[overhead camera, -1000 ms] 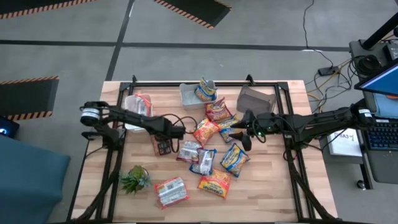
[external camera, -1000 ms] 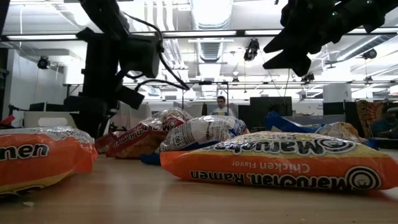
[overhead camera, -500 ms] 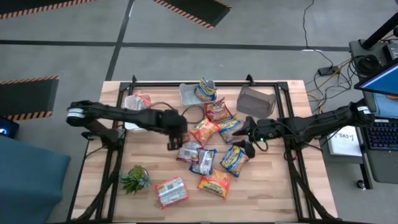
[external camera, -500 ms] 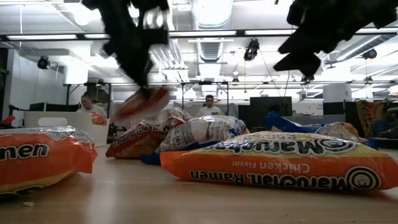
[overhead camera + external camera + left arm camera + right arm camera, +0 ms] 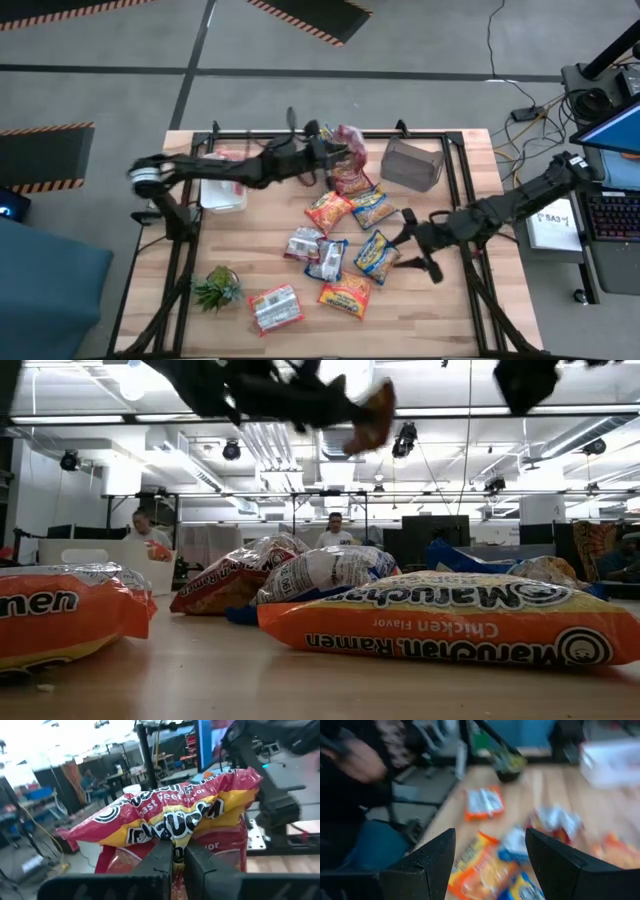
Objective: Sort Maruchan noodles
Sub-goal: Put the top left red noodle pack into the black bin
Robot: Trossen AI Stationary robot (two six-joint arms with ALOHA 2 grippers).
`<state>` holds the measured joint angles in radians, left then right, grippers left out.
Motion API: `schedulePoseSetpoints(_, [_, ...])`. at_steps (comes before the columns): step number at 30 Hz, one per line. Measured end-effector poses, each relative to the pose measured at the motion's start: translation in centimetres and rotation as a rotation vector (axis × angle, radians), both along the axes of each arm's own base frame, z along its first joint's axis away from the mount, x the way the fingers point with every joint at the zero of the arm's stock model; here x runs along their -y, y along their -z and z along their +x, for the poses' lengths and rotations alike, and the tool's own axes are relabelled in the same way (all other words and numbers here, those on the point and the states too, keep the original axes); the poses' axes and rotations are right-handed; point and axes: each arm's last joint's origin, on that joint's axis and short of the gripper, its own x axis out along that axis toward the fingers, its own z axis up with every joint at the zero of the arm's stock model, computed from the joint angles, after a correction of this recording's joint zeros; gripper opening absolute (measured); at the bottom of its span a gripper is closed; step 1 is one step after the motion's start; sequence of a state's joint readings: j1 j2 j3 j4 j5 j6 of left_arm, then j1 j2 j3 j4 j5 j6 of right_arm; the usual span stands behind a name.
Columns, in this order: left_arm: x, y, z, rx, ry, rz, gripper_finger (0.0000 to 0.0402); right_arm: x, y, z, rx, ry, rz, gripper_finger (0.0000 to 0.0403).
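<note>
My left gripper is shut on a red-and-yellow Maruchan noodle packet and carries it high over the table's far middle; the low view shows this packet well above the table. Several other packets lie flat in a loose pile mid-table. My right gripper hovers open above the pile's right side, with nothing between its fingers. My left gripper pinches the red-and-yellow packet between its two fingers at the middle of one crumpled edge. The fingers reach out roughly level toward the table's right. The packet is lifted clear and sticks out tilted beyond the fingertips.
A grey bin stands at the far right. A clear bin holding a red packet sits at the far left. A small green plant stands near the front left. People show in the room behind.
My left gripper has shut on the red-and-yellow packet at the pile's left side, lifted it clear, and swung up toward the table's far edge and right. My right gripper, still open, has moved toward the near edge and somewhat right.
</note>
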<state>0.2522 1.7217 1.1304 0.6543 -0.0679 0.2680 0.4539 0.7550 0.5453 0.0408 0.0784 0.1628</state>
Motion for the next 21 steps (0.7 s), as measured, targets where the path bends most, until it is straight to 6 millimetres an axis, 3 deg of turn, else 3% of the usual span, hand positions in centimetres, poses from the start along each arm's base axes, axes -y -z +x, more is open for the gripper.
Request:
schedulePoseSetpoints(6, [-3.4, 3.2, 6.2, 0.003, -0.027, -0.086, 0.0, -0.1, -1.6, -1.6, 0.129, -0.06, -0.019, 0.0228])
schedulePoseSetpoints(11, [-5.7, 5.3, 9.9, 0.034, -0.046, -0.149, 0.0013, 0.1, -2.0, -2.1, 0.157, -0.062, -0.02, 0.0228])
schedulePoseSetpoints(17, [-6.4, 7.3, 13.6, -0.046, -0.023, -0.208, 0.0041, 0.1, -2.0, -2.0, 0.153, -0.063, -0.028, 0.0228])
schedulePoseSetpoints(21, [-6.6, 7.3, 15.1, -0.152, 0.026, -0.26, 0.0072, 0.1, -1.9, -2.0, 0.15, -0.062, -0.024, 0.0228])
